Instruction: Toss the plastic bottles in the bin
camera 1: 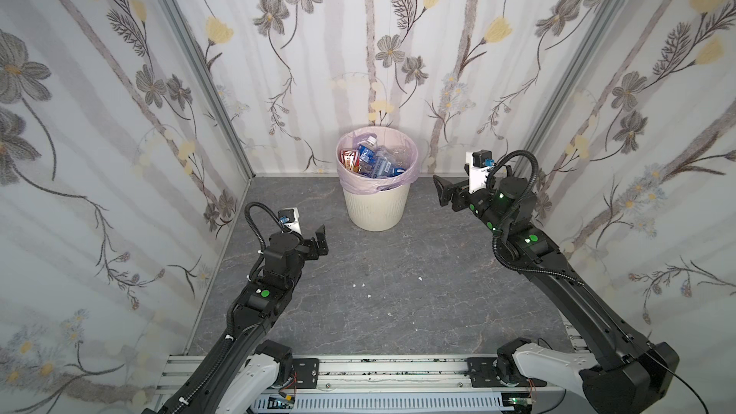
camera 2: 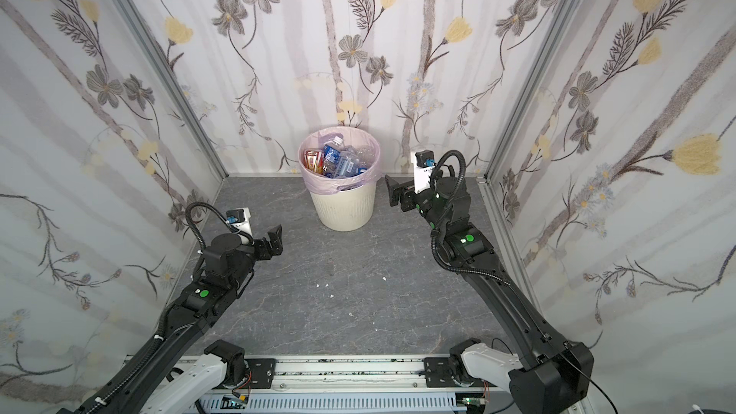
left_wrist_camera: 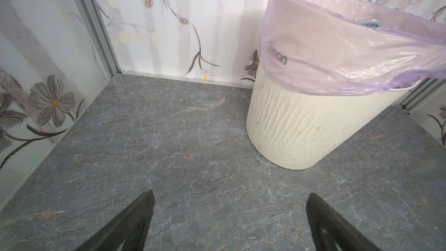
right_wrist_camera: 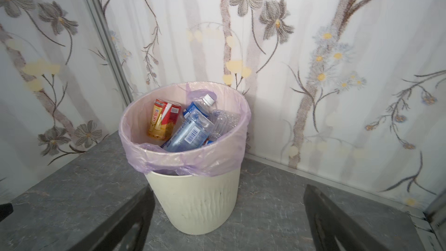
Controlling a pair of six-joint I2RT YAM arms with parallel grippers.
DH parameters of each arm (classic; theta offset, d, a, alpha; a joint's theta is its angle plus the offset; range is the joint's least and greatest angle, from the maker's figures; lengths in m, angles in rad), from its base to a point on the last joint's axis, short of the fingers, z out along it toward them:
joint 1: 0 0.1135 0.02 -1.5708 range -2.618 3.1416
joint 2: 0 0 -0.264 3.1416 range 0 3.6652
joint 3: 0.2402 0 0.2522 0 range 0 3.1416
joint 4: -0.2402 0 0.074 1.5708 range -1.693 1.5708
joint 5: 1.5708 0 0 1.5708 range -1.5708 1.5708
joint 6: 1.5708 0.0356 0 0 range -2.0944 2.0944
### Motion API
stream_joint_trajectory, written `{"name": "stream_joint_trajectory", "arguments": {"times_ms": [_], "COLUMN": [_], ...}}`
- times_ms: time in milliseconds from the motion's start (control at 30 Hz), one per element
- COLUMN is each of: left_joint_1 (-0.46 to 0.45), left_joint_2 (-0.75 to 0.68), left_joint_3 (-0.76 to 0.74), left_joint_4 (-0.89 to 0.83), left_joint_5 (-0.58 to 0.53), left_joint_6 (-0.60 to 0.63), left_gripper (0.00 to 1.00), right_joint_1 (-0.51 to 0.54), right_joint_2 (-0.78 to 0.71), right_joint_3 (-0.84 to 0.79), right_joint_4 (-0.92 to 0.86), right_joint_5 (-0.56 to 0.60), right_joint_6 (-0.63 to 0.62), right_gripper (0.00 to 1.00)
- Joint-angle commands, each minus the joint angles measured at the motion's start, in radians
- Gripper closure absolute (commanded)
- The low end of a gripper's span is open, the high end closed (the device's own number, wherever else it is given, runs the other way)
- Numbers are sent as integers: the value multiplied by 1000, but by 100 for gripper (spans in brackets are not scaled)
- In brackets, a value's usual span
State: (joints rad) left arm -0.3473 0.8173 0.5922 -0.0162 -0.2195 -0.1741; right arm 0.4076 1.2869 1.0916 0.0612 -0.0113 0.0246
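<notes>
The cream-white ribbed bin (camera 1: pixel 376 209) (camera 2: pixel 344 211) with its pale pink liner stands at the back of the grey floor against the far wall. Several plastic bottles (camera 1: pixel 374 161) (camera 2: pixel 338 163) lie piled inside it, clear ones with blue labels (right_wrist_camera: pixel 190 134), along with a red-orange package (right_wrist_camera: pixel 164 119). My right gripper (camera 1: pixel 442 191) (camera 2: pixel 392 191) (right_wrist_camera: pixel 228 188) hovers open and empty just right of the bin's rim (right_wrist_camera: pixel 183 162). Open and empty too, my left gripper (camera 1: pixel 322 240) (camera 2: pixel 276 238) (left_wrist_camera: pixel 231 193) hangs low over the floor, left of and nearer than the bin (left_wrist_camera: pixel 301 129).
Floral wallpaper panels close in the left, back and right sides. A few small white scraps (camera 1: pixel 362 284) (camera 2: pixel 324 284) lie on the grey marble floor (camera 1: pixel 378 312). A metal rail (camera 1: pixel 378 370) carrying both arm bases runs along the front edge.
</notes>
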Motion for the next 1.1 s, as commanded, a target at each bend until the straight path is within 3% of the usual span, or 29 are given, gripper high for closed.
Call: {"name": "stream_joint_trajectory", "arguments": {"times_ms": [0,200,333,500,633,767,900,933,1000,1067], "left_joint_1": [13,88,158,226,259,281,284,296,306,317], "left_joint_2": [43,166,268,384,511,581,798,755,779,769], "left_joint_3": [-50,-221,-273,-350,-416,-404,-420,-408,-405,-392], "left_joint_4": [190,583,730,956,1188,1271,1541,1433,1474,1431], "left_joint_5": [-84,-105,-86,-22,0,80,74,79,89,102], "left_joint_6": [42,96,118,142,170,157,158,131,129,114], "left_gripper": [0,0,0,0,0,0,0,0,0,0], "right_joint_1": [-36,-124,-201,-317,-371,-378,-382,-381,-385,-390], "right_joint_2": [-58,-175,-194,-186,-121,17,189,232,199,215], "right_joint_3": [-95,-345,-515,-716,-848,-909,-950,-953,-921,-910], "right_joint_4": [70,225,334,568,826,1070,1326,1393,1270,1277], "right_joint_5": [81,199,262,320,314,279,191,178,161,150], "right_joint_6": [8,13,15,114,126,77,45,33,32,37], "right_gripper": [0,0,0,0,0,0,0,0,0,0]}}
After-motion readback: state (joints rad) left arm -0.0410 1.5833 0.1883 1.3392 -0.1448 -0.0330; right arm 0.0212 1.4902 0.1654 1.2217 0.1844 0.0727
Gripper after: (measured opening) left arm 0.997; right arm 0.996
